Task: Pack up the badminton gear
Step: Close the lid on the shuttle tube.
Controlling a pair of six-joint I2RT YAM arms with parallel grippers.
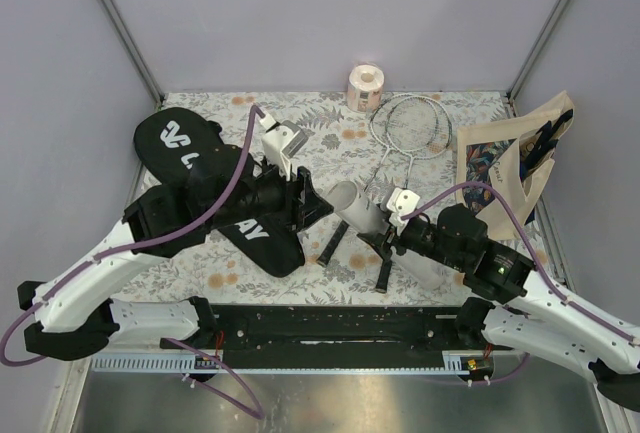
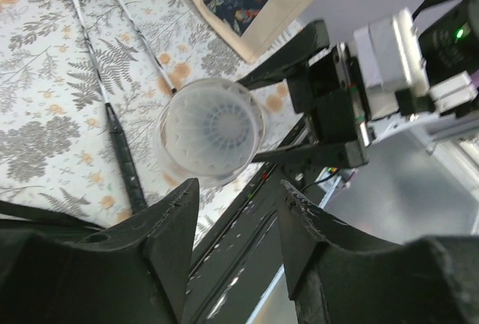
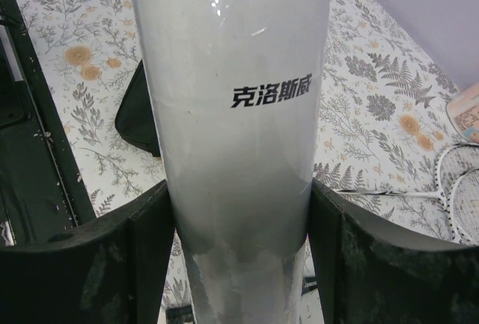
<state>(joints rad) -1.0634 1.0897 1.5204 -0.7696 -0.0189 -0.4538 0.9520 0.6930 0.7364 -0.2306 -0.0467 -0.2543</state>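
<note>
Black racket bag (image 1: 180,148) left of white tube (image 1: 352,205); left gripper (image 1: 316,203) between them, jaws spread, empty
Right gripper (image 1: 388,233) clamped round tube; rackets (image 1: 410,125) heads beyond tube, tote bag (image 1: 500,168) right of it

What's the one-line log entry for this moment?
right gripper: shut on white tube | left gripper: open | rackets: on table | racket bag: on table
</note>
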